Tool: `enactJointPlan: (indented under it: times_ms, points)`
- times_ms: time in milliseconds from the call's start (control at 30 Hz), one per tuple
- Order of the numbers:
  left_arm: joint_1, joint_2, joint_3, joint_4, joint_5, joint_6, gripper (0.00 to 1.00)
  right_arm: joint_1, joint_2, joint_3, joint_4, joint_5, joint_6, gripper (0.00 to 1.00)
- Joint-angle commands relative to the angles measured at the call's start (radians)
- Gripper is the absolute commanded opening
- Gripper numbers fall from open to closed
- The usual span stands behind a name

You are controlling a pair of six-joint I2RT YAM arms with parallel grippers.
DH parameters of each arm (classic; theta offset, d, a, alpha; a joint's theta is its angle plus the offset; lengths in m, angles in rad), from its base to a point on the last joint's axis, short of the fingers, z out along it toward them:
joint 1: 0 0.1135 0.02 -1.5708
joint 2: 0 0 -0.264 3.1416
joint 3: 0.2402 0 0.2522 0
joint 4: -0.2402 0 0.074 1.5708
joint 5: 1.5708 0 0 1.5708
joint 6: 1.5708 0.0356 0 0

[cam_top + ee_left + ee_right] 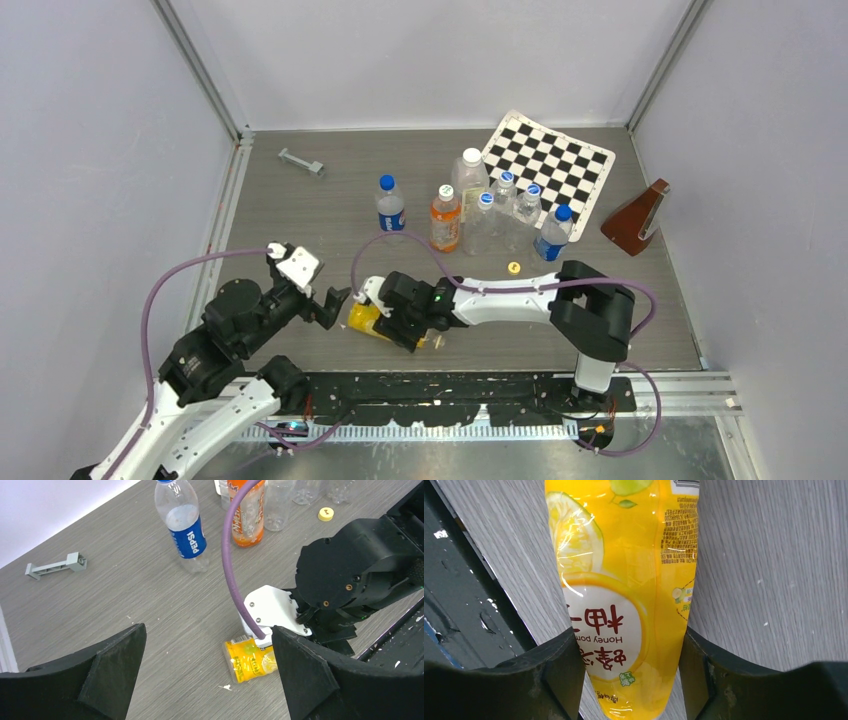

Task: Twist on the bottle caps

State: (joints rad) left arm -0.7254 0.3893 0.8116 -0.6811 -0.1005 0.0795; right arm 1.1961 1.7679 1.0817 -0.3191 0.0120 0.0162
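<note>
Item: juice bottle [624,605], lying near, right gripper [631,650] letting go of it. We should stand it upright gently; left gripper [207,632] spread.

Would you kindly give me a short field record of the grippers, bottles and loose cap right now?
juice bottle: lying on its side on the table
right gripper: opening, letting go of the juice bottle
left gripper: open, empty, close by
yellow cap: loose on the table, not on any bottle
Pepsi bottle: upright, blue cap on
</note>
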Motion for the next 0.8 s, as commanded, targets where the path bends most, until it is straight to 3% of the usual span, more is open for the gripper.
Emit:
enactJointPlan:
  times_ms: [0, 133, 267, 567, 767]
  points:
    - [-0.002, -0.035, 0.024, -0.032, -0.02, 0.024, 1.0, 0.005, 0.048, 0.071, -0.092, -0.02, -0.1, 0.68]
    - [-0.002, -0.035, 0.022, -0.038, -0.018, 0.027, 1.0, 0.005, 0.042, 0.089, -0.143, 0.025, -0.108, 0.88]
    - [-0.002, -0.024, 0.018, -0.022, -0.018, 0.036, 1.0, 0.005, -0.004, 0.058, -0.167, 0.083, -0.107, 0.98]
    - [-0.002, -0.004, 0.006, -0.008, 0.012, 0.036, 1.0, 0.005, -0.097, -0.021, -0.185, 0.18, -0.076, 1.0]
    - [-0.002, 0.01, -0.006, 0.009, 0.029, 0.029, 1.0, 0.005, -0.23, -0.039, -0.169, 0.214, 0.05, 1.0]
